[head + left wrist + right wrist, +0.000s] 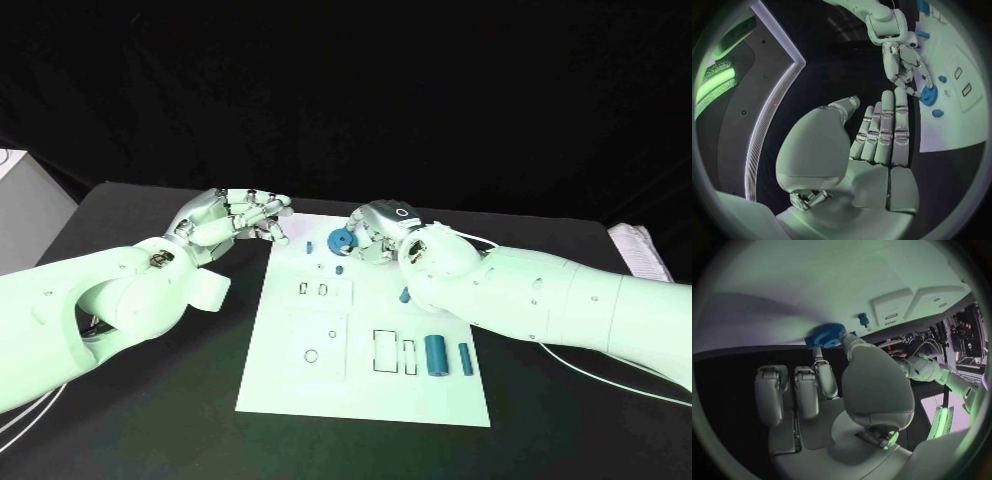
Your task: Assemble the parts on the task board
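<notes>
From the head camera we look steeply down on the black table (pixel 159 400), the task board (pixel 325 350) lying centred below us and running toward six o'clock. Our left wrist camera sits close behind the left hand (pixel 873 145) and faces across the table to the board's far end. Our right wrist camera sits just as close behind the right hand (pixel 839 385). All three views share one spot — the blue gear (pixel 342 240) (pixel 929 95) (pixel 825 335) at the board's twelve o'clock edge.
</notes>
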`<state>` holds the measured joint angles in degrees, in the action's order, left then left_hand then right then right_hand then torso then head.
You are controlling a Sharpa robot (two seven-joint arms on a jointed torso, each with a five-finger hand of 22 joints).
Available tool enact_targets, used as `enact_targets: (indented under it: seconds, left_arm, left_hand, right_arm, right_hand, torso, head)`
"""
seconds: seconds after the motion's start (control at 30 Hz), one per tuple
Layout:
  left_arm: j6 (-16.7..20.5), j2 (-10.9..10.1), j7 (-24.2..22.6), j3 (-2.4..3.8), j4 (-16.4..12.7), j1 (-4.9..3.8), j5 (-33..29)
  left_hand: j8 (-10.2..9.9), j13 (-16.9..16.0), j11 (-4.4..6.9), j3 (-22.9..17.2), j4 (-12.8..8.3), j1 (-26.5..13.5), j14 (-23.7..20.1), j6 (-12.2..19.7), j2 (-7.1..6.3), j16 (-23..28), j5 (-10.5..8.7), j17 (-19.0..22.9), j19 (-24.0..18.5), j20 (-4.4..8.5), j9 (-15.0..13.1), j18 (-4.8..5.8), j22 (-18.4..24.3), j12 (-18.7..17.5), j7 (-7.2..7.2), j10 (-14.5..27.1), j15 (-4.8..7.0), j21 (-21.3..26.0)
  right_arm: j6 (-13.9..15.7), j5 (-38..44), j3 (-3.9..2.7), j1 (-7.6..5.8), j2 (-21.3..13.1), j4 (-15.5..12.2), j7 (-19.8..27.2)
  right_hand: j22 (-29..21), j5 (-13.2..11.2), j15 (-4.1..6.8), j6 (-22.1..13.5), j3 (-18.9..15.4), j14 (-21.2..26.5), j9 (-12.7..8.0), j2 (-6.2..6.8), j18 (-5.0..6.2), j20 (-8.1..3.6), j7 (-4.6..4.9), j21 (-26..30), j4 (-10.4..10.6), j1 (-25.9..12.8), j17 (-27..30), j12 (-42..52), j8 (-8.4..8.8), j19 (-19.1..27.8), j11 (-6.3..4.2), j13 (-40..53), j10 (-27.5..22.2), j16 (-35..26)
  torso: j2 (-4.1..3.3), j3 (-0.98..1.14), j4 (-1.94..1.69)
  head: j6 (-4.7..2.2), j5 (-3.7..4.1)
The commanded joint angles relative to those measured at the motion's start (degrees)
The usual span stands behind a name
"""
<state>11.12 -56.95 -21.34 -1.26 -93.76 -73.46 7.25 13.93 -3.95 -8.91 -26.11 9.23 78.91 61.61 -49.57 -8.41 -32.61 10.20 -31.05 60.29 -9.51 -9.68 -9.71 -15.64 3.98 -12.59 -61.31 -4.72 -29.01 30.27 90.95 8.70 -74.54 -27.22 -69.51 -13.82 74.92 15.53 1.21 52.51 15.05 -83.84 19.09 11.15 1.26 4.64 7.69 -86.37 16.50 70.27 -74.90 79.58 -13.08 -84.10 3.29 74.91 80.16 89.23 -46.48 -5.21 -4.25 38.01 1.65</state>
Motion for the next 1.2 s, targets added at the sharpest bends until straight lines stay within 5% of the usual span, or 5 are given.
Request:
enact_targets:
  seconds: [0.03, 0.43, 0.73, 0.93, 1.2]
  left_arm:
    - [-1.3, 0.0, 0.3, 0.02, 0.0, -0.02, 0.5]
    - [-0.8, -0.1, 0.9, 0.02, 0.0, -0.02, 1.1]
    - [-0.6, -0.2, 1.0, 0.01, 0.1, -0.02, 1.2]
    - [-0.6, -0.2, 0.8, -0.01, 0.0, 0.00, 1.2]
    - [-0.4, 0.2, 0.1, -0.12, 0.4, 0.07, 1.2]
  left_hand:
    - [-0.3, 0.1, 0.01, -0.3, 0.0, 0.1, -0.5, 0.3, 0.18, -0.1, 0.03, 0.0, -0.4, 0.01, 0.0, -0.45, -0.1, -0.3, -0.04, 0.4, 0.07, -0.2]
    - [-0.7, 0.1, -0.27, -1.3, -0.9, 0.9, -0.9, 0.9, 0.63, 0.0, 0.12, 0.1, -1.1, -0.07, 0.1, -0.49, -0.6, -0.2, -0.40, 1.3, -0.08, -1.0]
    - [-0.7, 0.1, -0.30, -1.4, -1.0, 1.0, -0.9, 0.9, 0.64, 0.1, 0.12, 0.1, -1.2, -0.07, 0.1, -0.49, -0.7, -0.2, -0.43, 1.4, -0.09, -1.1]
    - [-0.7, 0.1, -0.30, -1.4, -1.0, 1.0, -0.9, 0.9, 0.64, 0.1, 0.12, 0.1, -1.2, -0.07, 0.1, -0.49, -0.7, -0.2, -0.43, 1.4, -0.09, -1.1]
    - [-0.7, 0.1, -0.33, -1.5, -1.1, 1.0, -1.0, 1.0, 0.60, 0.1, 0.08, 0.1, -1.4, -0.10, 0.1, -0.46, -0.8, -0.2, -0.45, 1.5, -0.13, -1.2]
  right_arm:
    - [-2.3, -3.5, 0.22, 0.30, -0.3, -0.4, 2.1]
    - [-1.7, -4.3, 0.22, 0.37, -1.7, -1.1, 2.5]
    - [6.6, -3.3, 0.02, 0.38, -5.1, -3.7, 4.8]
    - [13.4, -18.0, -0.63, -0.45, -11.1, -8.0, 15.6]
    - [7.2, -32.4, -1.02, -2.17, -21.0, -12.0, 23.6]
  right_hand:
    - [11.5, 0.3, -0.21, 0.6, 0.5, -5.9, 0.1, -0.74, -0.20, 0.34, 0.05, -0.3, 0.2, -0.4, -14.0, 0.3, -0.36, -4.1, -0.15, 4.5, 0.5, 0.2]
    - [11.8, 0.4, -0.13, 1.0, 0.6, -5.9, -0.3, -2.68, -0.27, 0.24, -0.07, -0.5, 0.3, -7.1, -14.1, 0.5, -0.31, -4.2, -0.24, 4.9, 0.8, 0.3]
    - [12.1, 1.1, -0.02, 1.2, 2.0, -6.0, -0.4, -2.30, -0.35, 0.15, -0.15, -0.7, -0.4, -5.3, -14.3, 0.8, -0.35, -4.4, -0.35, 5.3, 1.1, 0.4]
    - [11.8, 1.0, -0.13, 0.7, 4.1, -5.9, -0.8, -0.75, -0.25, 0.18, 0.10, -0.4, -1.7, -1.0, -14.0, 0.3, 0.16, -4.2, -0.19, 5.0, 0.8, 0.2]
    - [11.8, -1.9, -0.73, 0.1, 6.3, -5.9, -1.2, 1.34, -0.24, 0.68, 0.97, -0.3, -5.1, 4.3, -14.2, -0.2, 0.89, -4.1, 0.55, 4.7, 0.3, 0.3]
  torso:
    - [-0.03, 0.02, 0.03]
    - [-0.01, 0.01, 0.00]
    - [0.06, 0.11, 0.18]
    - [0.27, 0.16, 0.46]
    - [0.87, 0.71, 1.05]
  head:
    - [-0.04, -0.03]
    - [0.03, 0.10]
    - [-0.22, 0.08]
    - [-0.63, 0.34]
    - [-0.56, 0.78]
